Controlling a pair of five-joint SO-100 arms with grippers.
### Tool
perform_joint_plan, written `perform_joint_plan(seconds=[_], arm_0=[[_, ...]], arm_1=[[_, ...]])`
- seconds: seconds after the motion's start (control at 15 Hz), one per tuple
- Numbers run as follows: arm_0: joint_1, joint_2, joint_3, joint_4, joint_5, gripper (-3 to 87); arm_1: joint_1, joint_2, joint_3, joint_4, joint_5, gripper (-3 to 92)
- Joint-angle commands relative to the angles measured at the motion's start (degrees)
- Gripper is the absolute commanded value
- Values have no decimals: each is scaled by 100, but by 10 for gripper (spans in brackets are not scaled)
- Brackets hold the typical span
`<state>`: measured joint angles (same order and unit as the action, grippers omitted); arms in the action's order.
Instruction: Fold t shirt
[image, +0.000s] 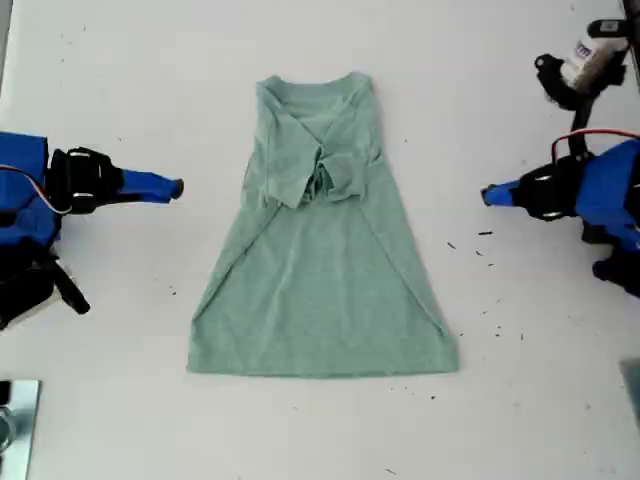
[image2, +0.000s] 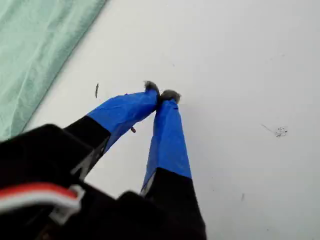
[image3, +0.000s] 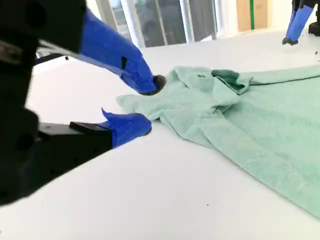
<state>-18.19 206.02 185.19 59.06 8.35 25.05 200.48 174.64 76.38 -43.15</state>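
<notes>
My first gripper (image2: 160, 95) is clenched on nothing over bare table (image2: 240, 65), the shirt (image2: 35, 55) lying off to one side of its tips. My second gripper (image3: 145, 107) is released, just short of the shirt's collar end, where both sleeves are already folded in. For the next fold I'd judge both should pinch the hem corners together and lift evenly.

My second pincer (image3: 147, 105) agape, empty, near t shirt (image3: 240, 115) collar edge.
</notes>
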Motion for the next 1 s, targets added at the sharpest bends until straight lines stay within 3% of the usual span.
perform_joint_plan(seconds=[0.0,0.93], arm_0=[[62,44,53,9,-70,93],[62,44,53,9,-70,108]], arm_1=[[44,26,343,9,-62,25],[44,26,343,9,-62,25]])
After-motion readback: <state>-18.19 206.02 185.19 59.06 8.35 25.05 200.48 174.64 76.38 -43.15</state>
